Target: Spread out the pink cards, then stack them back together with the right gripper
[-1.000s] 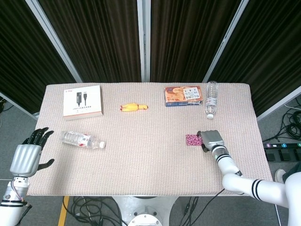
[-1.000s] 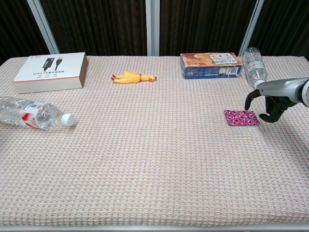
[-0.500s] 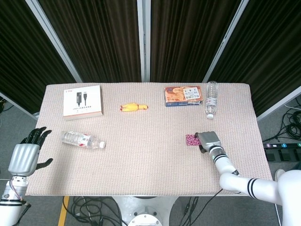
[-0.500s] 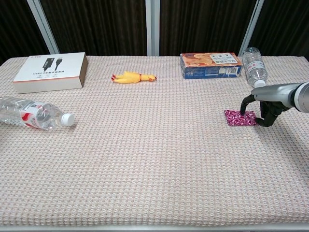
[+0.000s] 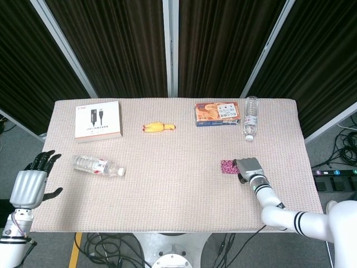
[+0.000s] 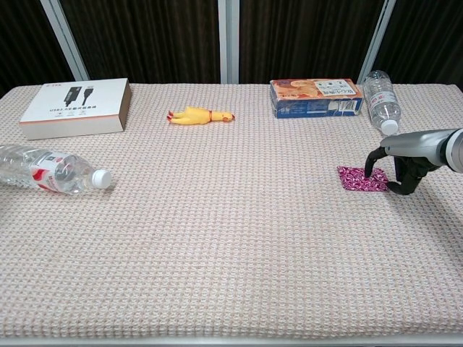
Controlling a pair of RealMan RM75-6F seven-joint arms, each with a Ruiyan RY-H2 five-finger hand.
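At the far left the robot's left hand [image 5: 28, 188] hangs off the edge of the woven beige cloth surface [image 5: 173, 184], fingers spread and holding nothing. Just inside that edge a clear plastic water bottle with a red label [image 6: 45, 170] lies on its side, and behind it rests a flat white box printed with a cable [image 6: 76, 107]. Toward the middle, along the back, lies a small yellow rubber chicken toy [image 6: 200, 115]. Further right stand an orange-and-blue snack box [image 6: 316, 97] and a second clear plastic bottle [image 6: 380, 103] lying with its cap toward the front.

The small stack of pink patterned cards [image 6: 362, 178] lies flat on the cloth at right, squared up and not yet spread, well in front of the snack box. The right hand [image 6: 405, 165] arches over its right edge, one dark fingertip pressing down on the stack's surface near its far edge and the rest curled beside it; nothing is lifted.

The cards look thin, light and slick, so they should slide over each other easily while the rough weave holds the bottom one. A flat press from above with a sideways drag seems the best way to fan them; pinching the thin edges would probably be awkward. Nothing sits close enough to block a spread leftward.
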